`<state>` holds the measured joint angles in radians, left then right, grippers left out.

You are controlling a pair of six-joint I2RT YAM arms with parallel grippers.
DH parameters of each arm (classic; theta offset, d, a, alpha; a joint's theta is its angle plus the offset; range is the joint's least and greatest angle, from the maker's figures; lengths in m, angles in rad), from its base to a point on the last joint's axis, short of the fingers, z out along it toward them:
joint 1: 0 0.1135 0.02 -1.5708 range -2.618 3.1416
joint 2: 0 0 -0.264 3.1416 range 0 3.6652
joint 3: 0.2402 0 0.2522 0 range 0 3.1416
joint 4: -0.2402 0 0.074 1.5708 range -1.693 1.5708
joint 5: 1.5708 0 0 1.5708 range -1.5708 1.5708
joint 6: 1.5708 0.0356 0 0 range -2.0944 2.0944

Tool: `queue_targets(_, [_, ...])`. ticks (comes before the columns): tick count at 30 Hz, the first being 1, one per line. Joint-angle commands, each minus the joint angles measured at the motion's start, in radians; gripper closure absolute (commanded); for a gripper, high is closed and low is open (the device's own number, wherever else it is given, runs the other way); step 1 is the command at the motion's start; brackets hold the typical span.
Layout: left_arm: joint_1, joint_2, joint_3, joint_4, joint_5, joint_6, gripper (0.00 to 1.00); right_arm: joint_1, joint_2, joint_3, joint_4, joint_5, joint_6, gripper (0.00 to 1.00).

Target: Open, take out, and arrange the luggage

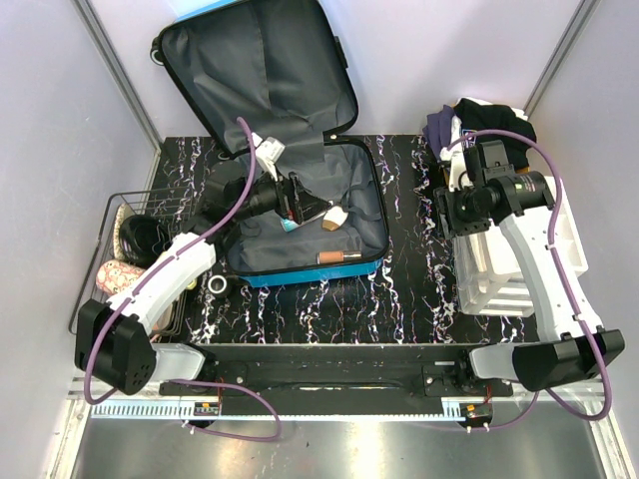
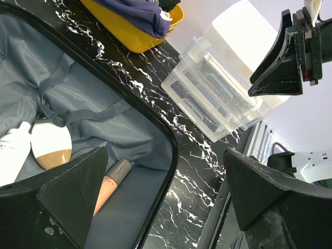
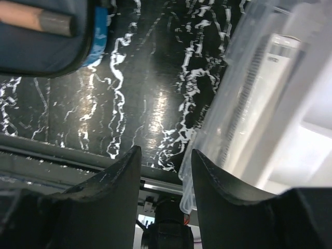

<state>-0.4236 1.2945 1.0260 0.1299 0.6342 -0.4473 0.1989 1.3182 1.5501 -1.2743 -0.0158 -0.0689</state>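
Observation:
The luggage [image 1: 270, 249] lies open on the black marbled table, its lid [image 1: 260, 70] leaning up at the back and its grey lining [image 2: 78, 93] showing. Inside lie a peach tube with a grey cap [image 2: 111, 181], a white-and-tan oval item [image 2: 52, 145] and a white bottle [image 2: 13, 153]. My left gripper [image 2: 166, 192] hangs wide open over the case's right part [image 1: 308, 205], holding nothing. Beside the left edge of the clear organiser [image 3: 259, 93], my right gripper [image 3: 166, 153] stands open [image 1: 446, 212], with nothing between its fingers.
The white compartment organiser [image 1: 509, 269] sits at the right. Behind it an orange bin [image 2: 129, 33] holds dark clothes [image 1: 479, 125]. A wire basket [image 1: 130, 239] with items stands at the left, and a small ring [image 1: 217, 285] lies by the case's front left corner.

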Motion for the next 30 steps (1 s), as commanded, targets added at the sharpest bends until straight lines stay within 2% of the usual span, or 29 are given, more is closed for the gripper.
queue_targets(1, [0.003, 0.019, 0.032, 0.048, 0.042, 0.022, 0.01, 0.000, 0.050, 0.010, 0.021, -0.142, -0.088, 0.51])
queue_targets(3, [0.003, 0.019, 0.029, 0.043, 0.039, 0.027, 0.01, 0.008, 0.078, 0.021, 0.024, -0.130, -0.111, 0.57])
queue_targets(5, [0.005, 0.022, 0.026, 0.036, 0.029, 0.030, 0.01, 0.016, 0.119, 0.024, 0.012, -0.081, -0.126, 0.59])
queue_targets(7, [0.005, 0.026, 0.026, 0.014, 0.010, 0.041, 0.01, 0.014, 0.156, 0.028, -0.006, -0.023, -0.144, 0.64])
queue_targets(11, [0.005, 0.045, 0.042, -0.045, -0.033, 0.079, 0.01, 0.016, 0.180, 0.015, -0.048, 0.114, -0.198, 0.66])
queue_targets(19, [0.006, 0.195, 0.232, -0.384, -0.177, 0.295, 0.01, 0.013, 0.145, -0.061, -0.022, 0.364, -0.340, 0.65])
queue_targets(23, [0.006, 0.258, 0.284, -0.452, -0.296, 0.410, 0.01, 0.013, 0.134, -0.081, -0.007, 0.404, -0.368, 0.62])
queue_targets(26, [0.016, 0.308, 0.310, -0.476, -0.323, 0.498, 0.01, 0.014, 0.136, -0.018, -0.016, 0.334, -0.344, 0.59])
queue_targets(29, [0.031, 0.380, 0.367, -0.555, -0.256, 0.651, 0.01, 0.013, 0.136, 0.079, -0.033, 0.170, -0.319, 0.43])
queue_targets(30, [0.037, 0.399, 0.379, -0.585, -0.243, 0.723, 0.01, 0.013, 0.136, 0.118, -0.034, 0.128, -0.312, 0.33])
